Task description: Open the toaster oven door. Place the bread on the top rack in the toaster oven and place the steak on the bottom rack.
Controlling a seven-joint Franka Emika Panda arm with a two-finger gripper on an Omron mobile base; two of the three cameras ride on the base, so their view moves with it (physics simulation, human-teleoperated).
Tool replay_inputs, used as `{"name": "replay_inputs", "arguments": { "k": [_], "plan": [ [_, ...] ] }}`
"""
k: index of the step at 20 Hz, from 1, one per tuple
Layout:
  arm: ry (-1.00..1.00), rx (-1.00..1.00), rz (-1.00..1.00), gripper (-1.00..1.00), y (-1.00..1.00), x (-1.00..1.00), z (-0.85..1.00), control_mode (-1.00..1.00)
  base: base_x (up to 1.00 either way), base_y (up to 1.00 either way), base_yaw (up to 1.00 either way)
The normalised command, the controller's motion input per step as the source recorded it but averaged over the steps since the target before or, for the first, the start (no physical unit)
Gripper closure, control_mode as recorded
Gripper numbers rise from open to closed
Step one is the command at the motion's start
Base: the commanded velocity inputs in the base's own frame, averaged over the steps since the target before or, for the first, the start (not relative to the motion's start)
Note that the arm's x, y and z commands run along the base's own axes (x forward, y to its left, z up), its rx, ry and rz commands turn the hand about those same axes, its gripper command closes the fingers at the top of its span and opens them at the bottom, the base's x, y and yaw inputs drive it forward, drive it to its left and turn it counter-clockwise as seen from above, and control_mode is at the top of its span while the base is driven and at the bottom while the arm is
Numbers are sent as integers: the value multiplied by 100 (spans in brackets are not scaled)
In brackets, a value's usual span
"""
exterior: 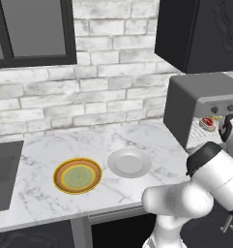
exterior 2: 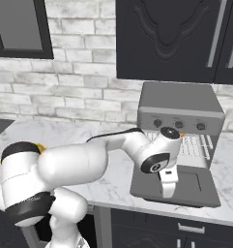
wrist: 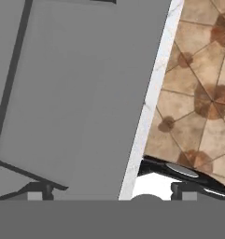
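The toaster oven (exterior 2: 180,105) stands on the counter at the right, and its control strip and knobs (exterior: 221,109) face me. The toaster oven door (exterior 2: 197,188) lies folded down flat in front of it. My gripper (exterior 2: 167,193) hangs open just above the door, pointing down, with nothing between its fingers (wrist: 39,192). The hand view looks onto the door's grey window panel (wrist: 76,93). Wire racks (exterior 2: 195,145) show inside the oven. The red steak (exterior: 208,123) lies on a rack; which one I cannot tell. A small orange bit of the bread (exterior 2: 182,135) peeks out under the control strip.
A yellow-green plate (exterior: 78,175) and a white plate (exterior: 129,162) sit on the marble counter (exterior: 40,150) left of the oven. A sink (exterior: 2,179) is at the far left. Black cabinets (exterior 2: 176,38) hang above. The counter edge (wrist: 149,107) and the tiled floor (wrist: 198,93) lie beyond the door.
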Motion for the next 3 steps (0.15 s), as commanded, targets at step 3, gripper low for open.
{"name": "replay_inputs", "arguments": {
  "k": [3],
  "plan": [
    [0,-3,14,-100,0,-55,31,-100,0,0,0]
  ]
}}
